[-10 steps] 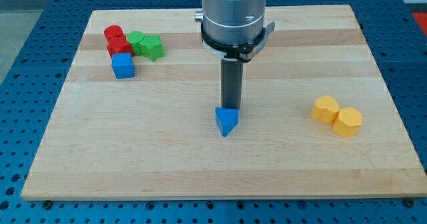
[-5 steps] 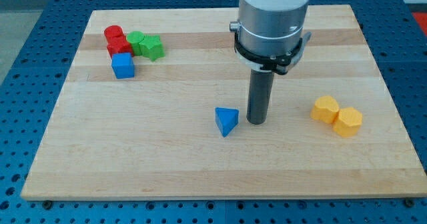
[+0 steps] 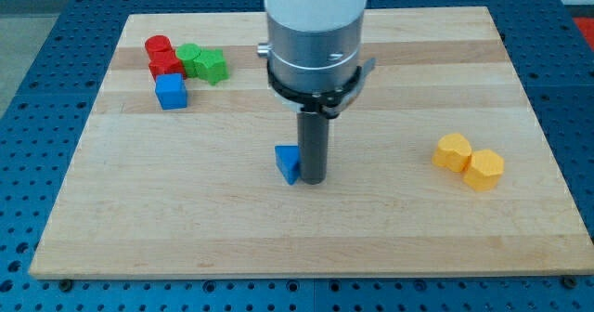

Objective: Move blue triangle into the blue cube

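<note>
The blue triangle point(image 3: 288, 162) lies near the board's middle, partly hidden behind the rod. My tip point(image 3: 312, 178) stands against the triangle's right side, touching it. The blue cube point(image 3: 171, 91) sits at the upper left of the wooden board point(image 3: 297, 228), well away to the upper left of the triangle.
Two red blocks point(image 3: 163, 58) and two green blocks point(image 3: 204, 63) cluster just above the blue cube. Two yellow blocks point(image 3: 469, 162) sit together at the view's right. The arm's grey cylinder point(image 3: 314, 33) hangs over the board's upper middle.
My tip went from above the triangle to its right side, then moved left against it. The blue triangle has slid a little to the left and up.
</note>
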Available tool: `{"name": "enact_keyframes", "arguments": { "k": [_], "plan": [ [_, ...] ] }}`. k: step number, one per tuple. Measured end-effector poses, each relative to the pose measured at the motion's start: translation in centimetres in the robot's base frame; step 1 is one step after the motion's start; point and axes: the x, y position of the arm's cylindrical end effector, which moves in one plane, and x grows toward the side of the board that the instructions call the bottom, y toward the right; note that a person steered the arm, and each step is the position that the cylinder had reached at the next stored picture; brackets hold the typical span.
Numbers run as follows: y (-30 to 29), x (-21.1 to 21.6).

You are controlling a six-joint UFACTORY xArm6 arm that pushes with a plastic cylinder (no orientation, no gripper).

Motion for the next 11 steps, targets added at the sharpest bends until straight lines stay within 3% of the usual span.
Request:
{"name": "enact_keyframes", "arguments": {
  "k": [2, 6, 7, 10, 11],
  "plan": [
    [-3.9, -0.1],
    [-16.2, -14.9],
    [-16.5, -13.8],
    [-10.2, -2.4],
    [-4.8, -9.4]
  ]
}}
